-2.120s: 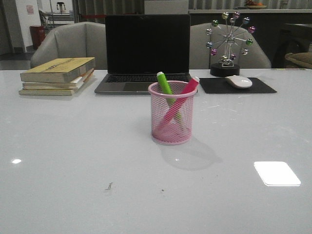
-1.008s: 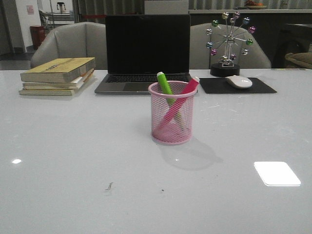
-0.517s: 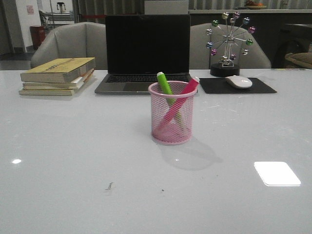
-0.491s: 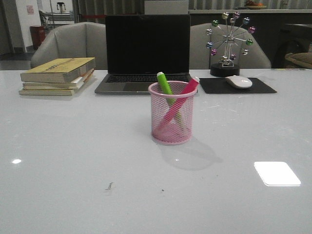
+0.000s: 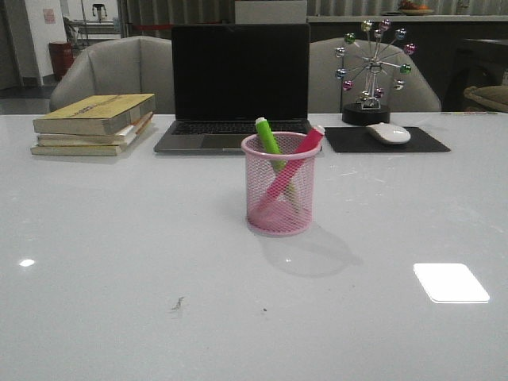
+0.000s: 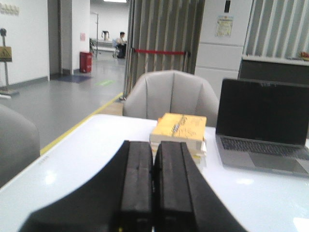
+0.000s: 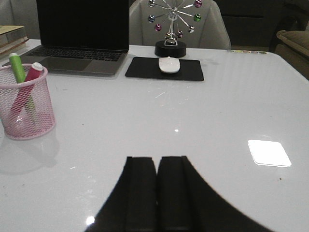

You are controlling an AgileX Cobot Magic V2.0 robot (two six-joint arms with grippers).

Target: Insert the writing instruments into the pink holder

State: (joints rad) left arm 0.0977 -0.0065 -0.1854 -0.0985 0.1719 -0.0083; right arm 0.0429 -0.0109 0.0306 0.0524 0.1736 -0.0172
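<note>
The pink wire-mesh holder (image 5: pixel 280 190) stands upright at the table's middle, in front of the laptop. Inside it the lime green highlighter (image 5: pixel 268 139) and the bright pink highlighter (image 5: pixel 305 144) lean crosswise, caps poking above the rim. The right wrist view shows the same holder (image 7: pixel 24 108) with the green marker (image 7: pixel 18 67) and pink marker (image 7: pixel 32 72) in it. My right gripper (image 7: pixel 156 162) is shut and empty, raised over bare table well away from the holder. My left gripper (image 6: pixel 153 147) is shut and empty, facing the books. Neither gripper shows in the front view.
A black laptop (image 5: pixel 236 87) stands open behind the holder. A stack of yellow books (image 5: pixel 94 123) lies at the back left. At the back right are a white mouse (image 5: pixel 388 132) on a black pad (image 5: pixel 386 140) and a ball-wheel ornament (image 5: pixel 370 71).
</note>
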